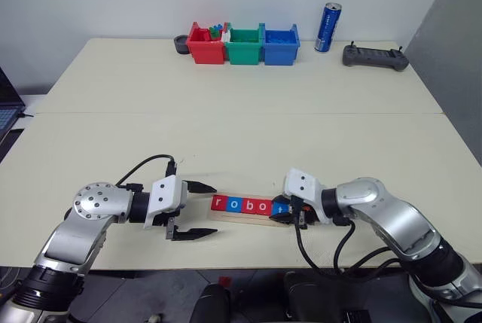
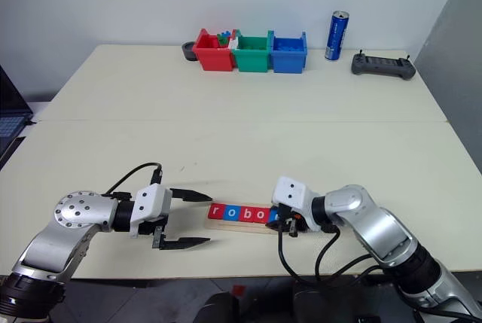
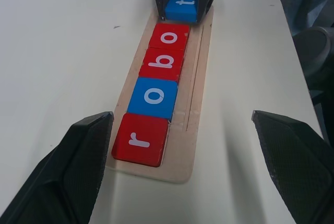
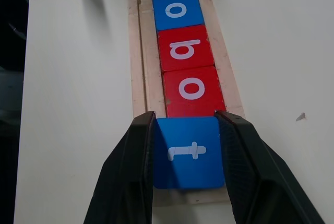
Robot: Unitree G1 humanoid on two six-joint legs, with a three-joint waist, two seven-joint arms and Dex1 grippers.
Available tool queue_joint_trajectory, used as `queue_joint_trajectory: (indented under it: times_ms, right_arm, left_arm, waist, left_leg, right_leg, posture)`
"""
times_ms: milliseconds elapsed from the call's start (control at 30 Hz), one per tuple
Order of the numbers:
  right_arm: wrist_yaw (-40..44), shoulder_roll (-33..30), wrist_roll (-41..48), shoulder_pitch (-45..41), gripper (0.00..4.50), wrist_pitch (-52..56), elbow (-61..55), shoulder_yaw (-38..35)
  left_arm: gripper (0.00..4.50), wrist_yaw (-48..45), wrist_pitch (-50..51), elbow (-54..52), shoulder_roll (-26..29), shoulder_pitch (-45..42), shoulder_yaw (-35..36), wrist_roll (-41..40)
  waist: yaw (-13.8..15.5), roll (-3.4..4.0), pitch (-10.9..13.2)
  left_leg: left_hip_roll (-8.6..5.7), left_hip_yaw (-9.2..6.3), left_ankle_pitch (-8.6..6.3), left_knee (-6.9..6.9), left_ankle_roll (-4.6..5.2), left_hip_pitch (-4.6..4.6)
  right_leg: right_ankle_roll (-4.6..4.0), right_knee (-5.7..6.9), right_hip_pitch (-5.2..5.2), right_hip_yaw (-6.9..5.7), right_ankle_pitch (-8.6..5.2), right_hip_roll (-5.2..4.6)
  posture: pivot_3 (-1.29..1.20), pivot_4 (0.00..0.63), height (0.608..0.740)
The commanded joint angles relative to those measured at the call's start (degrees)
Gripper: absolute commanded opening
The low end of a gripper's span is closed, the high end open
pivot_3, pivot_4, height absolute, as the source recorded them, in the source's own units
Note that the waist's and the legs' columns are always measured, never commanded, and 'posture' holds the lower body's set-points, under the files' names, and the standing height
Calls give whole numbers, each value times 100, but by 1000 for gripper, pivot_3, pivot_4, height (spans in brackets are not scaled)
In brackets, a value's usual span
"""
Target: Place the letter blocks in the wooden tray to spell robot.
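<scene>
The wooden tray [image 1: 248, 218] lies near the table's front edge. On it sit a red r block [image 3: 141, 139], a blue o block [image 3: 154, 97], a red b block [image 3: 163, 63] and a red o block [image 3: 170, 37] in a row. At the tray's right end my right gripper [image 4: 188, 153] is shut on the blue t block [image 4: 188, 152], which rests on the tray right behind the red o. My left gripper [image 1: 199, 210] is open, just left of the tray's r end, with nothing between its fingers.
Red [image 1: 205, 44], green [image 1: 244, 46] and blue [image 1: 280, 46] plastic bins stand at the table's far edge, with a blue can [image 1: 327, 27] and a dark controller [image 1: 375, 56] to their right. A laptop corner [image 1: 6, 108] shows at the left.
</scene>
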Motion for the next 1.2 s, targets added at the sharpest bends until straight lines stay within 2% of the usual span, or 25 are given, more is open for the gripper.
queue_joint_trajectory:
  times_ms: [33,600,900,1067,1167,1200]
  right_arm:
    - [-44,15,-75,-124,1395,-59,-37,8]
    - [-19,77,-39,-120,1395,86,-46,52]
    - [-74,162,41,-267,4447,226,-163,-104]
    - [-88,72,386,-255,4447,567,-682,-489]
    - [-28,-196,569,-13,3839,693,-1054,-645]
    - [1,-313,620,108,3482,705,-1183,-665]
  left_arm:
    - [4500,76,63,-212,8,-40,67,-38]
    - [4500,90,75,-276,29,40,96,-41]
    - [4500,109,110,-307,17,32,74,-39]
    - [4500,85,126,-249,24,-50,75,-40]
    - [4500,91,139,-275,35,-29,86,-41]
    - [4500,96,150,-301,42,-11,93,-46]
  waist:
    - [0,0,0]
    - [0,0,0]
    - [0,0,0]
    - [1,0,0]
    - [2,0,0]
    - [2,0,0]
  left_leg:
    - [0,0,0,0,0,0]
    - [0,0,0,0,0,0]
    - [0,0,0,0,0,0]
    - [0,-1,0,0,0,-1]
    - [0,-1,0,-1,0,-2]
    - [0,-2,0,-1,0,-2]
  right_leg:
    - [0,0,0,0,0,0]
    - [0,0,0,0,0,0]
    - [0,0,0,0,0,0]
    - [0,-1,0,-1,0,0]
    - [1,-2,0,-1,0,0]
    - [1,-2,0,-2,0,0]
  posture:
    - [0,150,740]
    - [0,150,740]
    - [0,150,740]
    - [0,150,740]
    - [0,150,740]
    - [0,150,740]
